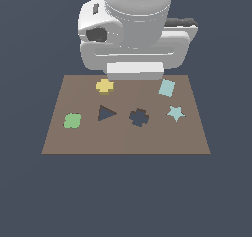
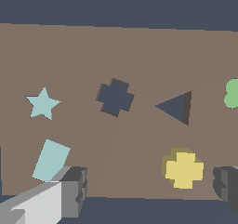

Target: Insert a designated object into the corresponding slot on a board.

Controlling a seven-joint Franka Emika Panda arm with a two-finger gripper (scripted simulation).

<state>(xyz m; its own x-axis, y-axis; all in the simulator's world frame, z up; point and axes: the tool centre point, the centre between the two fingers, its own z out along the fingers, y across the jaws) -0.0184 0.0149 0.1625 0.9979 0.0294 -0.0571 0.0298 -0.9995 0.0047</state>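
Arm [image 1: 135, 27] fills the far side of the exterior view, hanging over the far edge of the brown board [image 1: 125, 140]. Its gripper [image 2: 151, 188] is open, fingers well apart, holding nothing. On the board, the teal rectangle [image 1: 167, 88] lies at two o'clock from the cross slot [image 1: 139, 117], the triangular cutout [image 1: 106, 113] just beside at nine, the yellow cross [image 1: 105, 86] at eleven, flat and untouched.

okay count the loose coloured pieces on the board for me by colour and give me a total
Yellow: 1, the cross.
Green: 0, the rounded piece sits in its slot.
Pale teal: 0, the star and the rectangle sit in their slots.
Total: 1 loose piece on the board.
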